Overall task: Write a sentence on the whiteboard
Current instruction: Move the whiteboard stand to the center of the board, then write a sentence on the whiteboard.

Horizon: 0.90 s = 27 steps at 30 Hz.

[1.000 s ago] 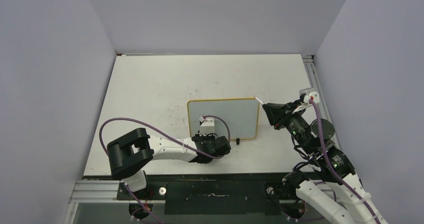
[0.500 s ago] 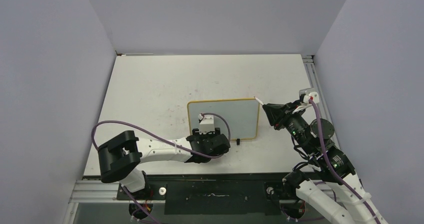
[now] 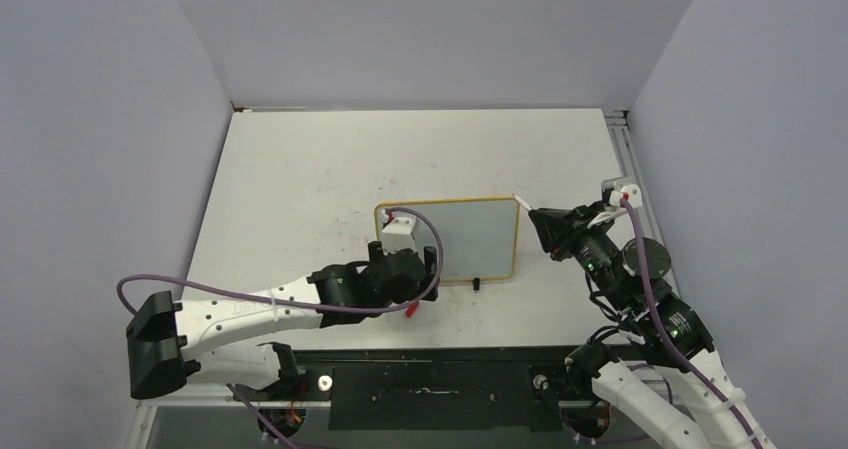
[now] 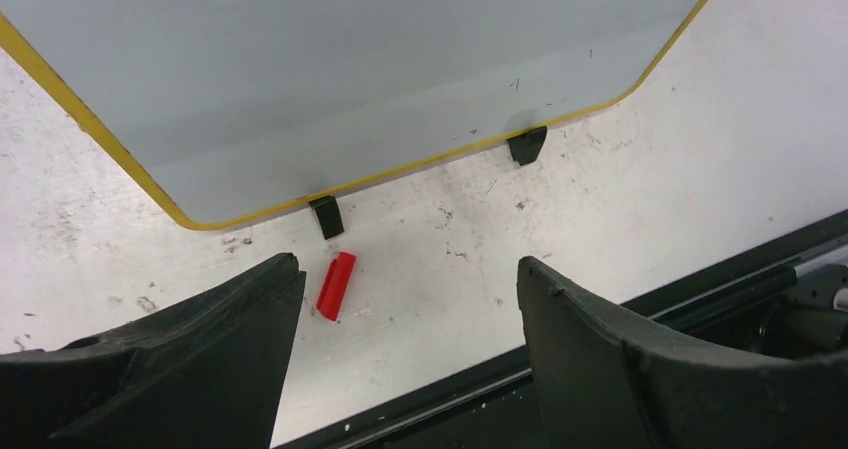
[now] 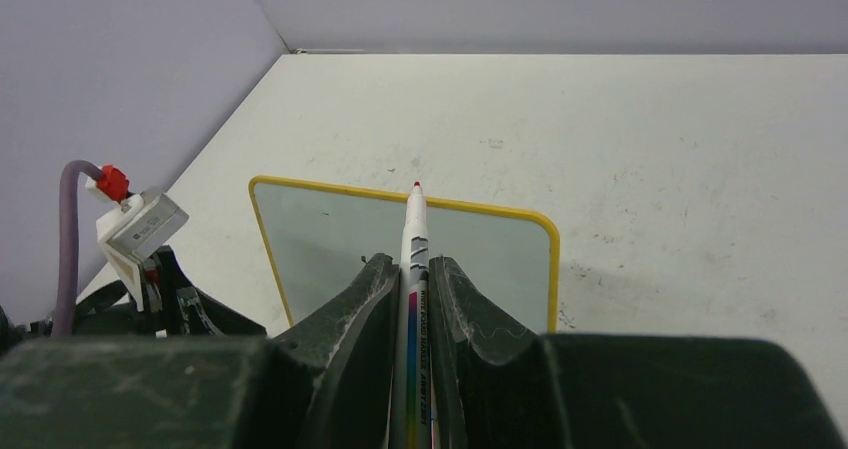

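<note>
The whiteboard (image 3: 480, 237) stands on the table, pale grey with a yellow frame; its lower edge fills the top of the left wrist view (image 4: 350, 69). The sentence is out of view; the face that shows is blank. My left gripper (image 3: 418, 277) (image 4: 408, 269) hangs open and empty over the table just in front of the board. A small red marker cap (image 4: 336, 285) (image 3: 411, 311) lies on the table near its left finger. My right gripper (image 3: 548, 229) (image 5: 410, 269) is shut on a white marker (image 5: 415, 231), whose red tip points at the board's upper right corner.
Two black feet (image 4: 326, 216) (image 4: 526, 144) prop the board's near edge. The table's front edge with a black rail (image 3: 430, 354) runs just in front of the cap. Faint scribble marks dot the tabletop (image 3: 320, 184). Walls close in left, right and behind.
My left gripper has opened and risen. The red cap now lies on the table. The right arm has barely moved.
</note>
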Each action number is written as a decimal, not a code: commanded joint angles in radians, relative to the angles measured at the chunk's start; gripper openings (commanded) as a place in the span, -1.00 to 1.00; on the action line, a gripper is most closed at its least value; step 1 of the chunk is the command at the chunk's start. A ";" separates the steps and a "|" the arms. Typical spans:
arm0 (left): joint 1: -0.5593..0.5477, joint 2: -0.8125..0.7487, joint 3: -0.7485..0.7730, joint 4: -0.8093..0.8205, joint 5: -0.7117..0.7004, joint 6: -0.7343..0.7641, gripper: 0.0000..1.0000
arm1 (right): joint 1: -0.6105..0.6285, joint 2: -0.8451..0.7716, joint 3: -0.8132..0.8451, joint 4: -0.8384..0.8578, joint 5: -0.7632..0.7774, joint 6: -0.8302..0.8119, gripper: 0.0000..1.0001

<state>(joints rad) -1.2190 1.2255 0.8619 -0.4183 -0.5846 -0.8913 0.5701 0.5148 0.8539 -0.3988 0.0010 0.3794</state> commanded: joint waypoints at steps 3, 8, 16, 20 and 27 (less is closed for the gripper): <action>0.176 -0.139 0.100 -0.111 0.319 0.254 0.53 | 0.000 0.025 0.061 0.042 -0.007 0.003 -0.89; 0.422 -0.173 0.207 -0.223 0.533 0.447 0.53 | -0.001 0.063 0.042 0.119 -0.103 0.036 -0.89; 0.821 -0.210 0.133 -0.087 1.013 0.587 0.55 | 0.003 0.094 -0.062 0.309 -0.212 0.144 -0.89; 0.937 -0.180 0.079 0.039 1.218 0.586 0.54 | 0.052 0.144 -0.115 0.387 -0.203 0.172 -0.89; 0.987 -0.111 0.035 0.045 1.314 0.689 0.43 | 0.348 0.269 -0.131 0.496 0.086 0.103 -0.89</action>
<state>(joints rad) -0.2466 1.0878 0.9054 -0.4324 0.6010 -0.2955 0.7769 0.7311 0.7219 -0.0555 -0.0902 0.5186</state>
